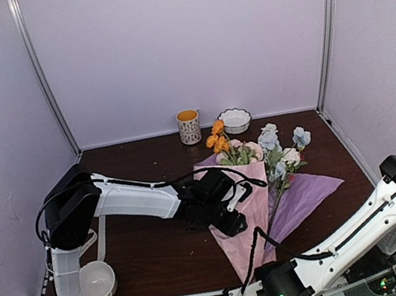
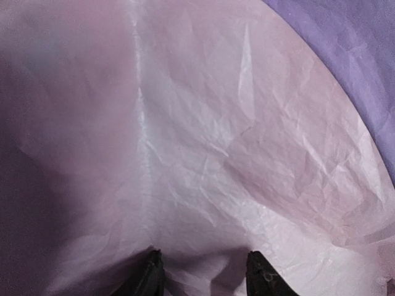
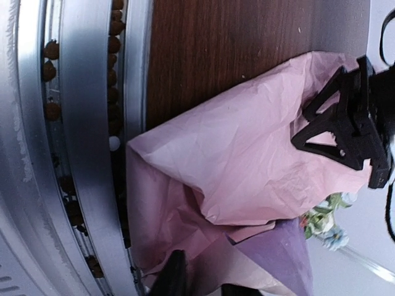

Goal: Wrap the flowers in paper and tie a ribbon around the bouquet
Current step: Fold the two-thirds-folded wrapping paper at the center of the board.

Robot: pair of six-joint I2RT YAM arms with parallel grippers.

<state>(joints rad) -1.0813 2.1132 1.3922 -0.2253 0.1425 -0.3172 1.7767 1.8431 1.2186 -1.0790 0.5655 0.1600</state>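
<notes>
Dark tabletop, lilac walls. Left tool [image 2: 207,276], fingers apart, presses on the bouquet [image 1: 249,242] midway. Its long axis runs far to near, flowers far, narrow end near, closest to the right tool [image 3: 207,285], whose state I cannot tell. Far mug [image 1: 189,126] and bowl [image 1: 235,120]: contents unclear.

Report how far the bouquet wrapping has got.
Done: only the left side of the paper is folded over the flowers, blooms at the far end. In hand: the left gripper rests on the folded paper's middle, fingers apart, while the right gripper sits at its narrow near end, grip unclear. Left: a lilac flap lies spread out to the right, and the ribbon still lies by the white bowl, so tying has not begun.
</notes>
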